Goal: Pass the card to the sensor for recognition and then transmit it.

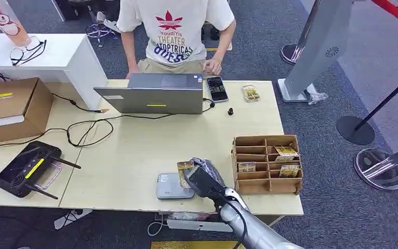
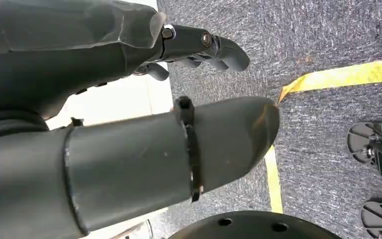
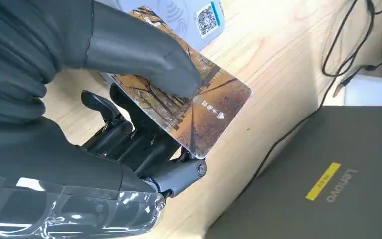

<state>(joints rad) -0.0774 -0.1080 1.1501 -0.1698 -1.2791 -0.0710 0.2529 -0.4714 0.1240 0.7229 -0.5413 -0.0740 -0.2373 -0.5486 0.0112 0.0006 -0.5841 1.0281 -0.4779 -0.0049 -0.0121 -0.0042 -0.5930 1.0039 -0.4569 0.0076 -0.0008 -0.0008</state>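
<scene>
One card (image 3: 199,107) is being pinched between the thumb and darker fingers of the right hand (image 1: 203,177), which is hovering right over the grey sensor (image 1: 171,187) (its QR sticker is showing just past the card's edge). Meanwhile the left hand (image 2: 129,149) is hanging with fingers loosely apart, holding nothing.

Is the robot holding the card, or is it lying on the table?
Holding it. The right hand pinches the card between thumb and fingers, lifted off the table, next to the grey sensor.
</scene>
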